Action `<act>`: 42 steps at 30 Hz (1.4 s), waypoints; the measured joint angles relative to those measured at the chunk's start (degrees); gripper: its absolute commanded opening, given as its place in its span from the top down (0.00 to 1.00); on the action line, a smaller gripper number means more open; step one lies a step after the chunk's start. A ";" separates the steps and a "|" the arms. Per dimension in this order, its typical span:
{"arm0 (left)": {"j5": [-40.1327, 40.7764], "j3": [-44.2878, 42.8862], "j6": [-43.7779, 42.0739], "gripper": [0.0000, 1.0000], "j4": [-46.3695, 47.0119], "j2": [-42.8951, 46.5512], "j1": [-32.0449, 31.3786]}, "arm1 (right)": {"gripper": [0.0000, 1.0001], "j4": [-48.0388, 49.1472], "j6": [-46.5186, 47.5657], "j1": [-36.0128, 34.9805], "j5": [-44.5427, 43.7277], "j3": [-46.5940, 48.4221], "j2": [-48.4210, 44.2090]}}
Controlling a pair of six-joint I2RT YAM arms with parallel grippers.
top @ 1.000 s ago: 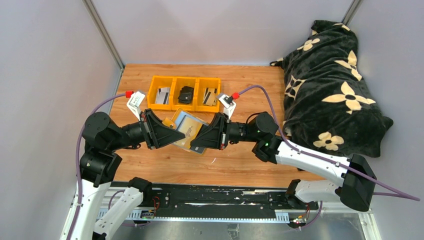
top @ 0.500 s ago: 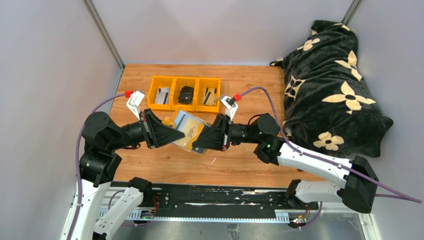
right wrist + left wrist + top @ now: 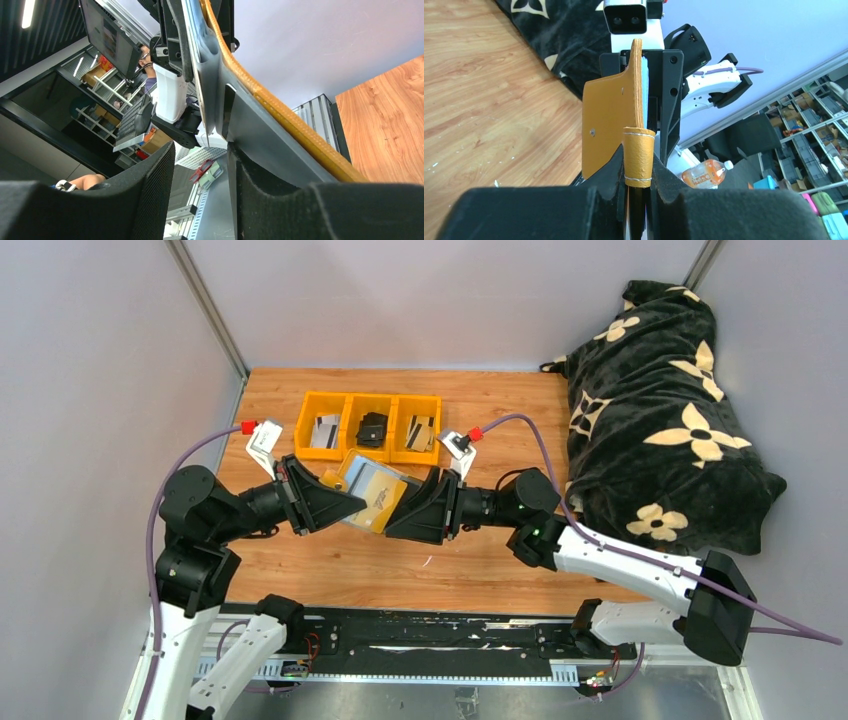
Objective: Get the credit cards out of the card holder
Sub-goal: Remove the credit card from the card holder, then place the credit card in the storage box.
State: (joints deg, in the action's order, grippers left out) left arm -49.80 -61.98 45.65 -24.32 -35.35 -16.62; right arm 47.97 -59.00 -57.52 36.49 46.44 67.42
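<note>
Left end effector (image 3: pixel 639 165) clamps card holder (image 3: pixel 604 125); its contents unclear.

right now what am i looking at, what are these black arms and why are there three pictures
These are two robot arms bolted to a wooden table. The wide picture looks down from above. The other two come from small cameras on each wrist, looking along that arm's tip. The left tool is pinched shut on the snap tab of a mustard-yellow card holder, held between the arms. The right tool has its jaws apart, with the holder's grey lining beside one finger. At the back sit three yellow bins: the outer two hold cards, the middle one a black item. A black flowered blanket lies on the right.
</note>
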 measured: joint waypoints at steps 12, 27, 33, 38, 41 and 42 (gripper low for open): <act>0.48 -0.13 -0.48 1.00 -0.02 0.33 0.11 | 0.85 4.31 -3.85 0.22 0.04 3.21 4.44; 3.39 -2.97 -3.32 1.00 -2.82 0.52 0.09 | 1.00 4.61 -4.22 3.61 0.09 -4.74 -2.51; 10.27 -6.93 -9.75 1.00 -6.34 0.26 0.09 | 1.00 -7.23 -0.92 14.51 2.64 -5.88 -9.09; 17.14 -8.02 -16.35 1.00 -10.12 -0.15 0.09 | 1.00 -26.77 6.93 25.33 3.39 4.20 -6.40; 17.97 -8.11 -19.82 1.00 -13.11 -1.60 0.09 | 1.00 -39.28 14.93 27.36 1.70 16.06 1.68; 17.97 -8.11 -21.03 1.00 -14.16 -2.34 0.09 | 1.00 -43.08 17.77 27.58 0.85 20.37 5.31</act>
State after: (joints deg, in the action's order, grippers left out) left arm -31.83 -70.08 24.62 -38.48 -37.69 -16.53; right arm 4.89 -41.23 -29.93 37.34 66.81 72.73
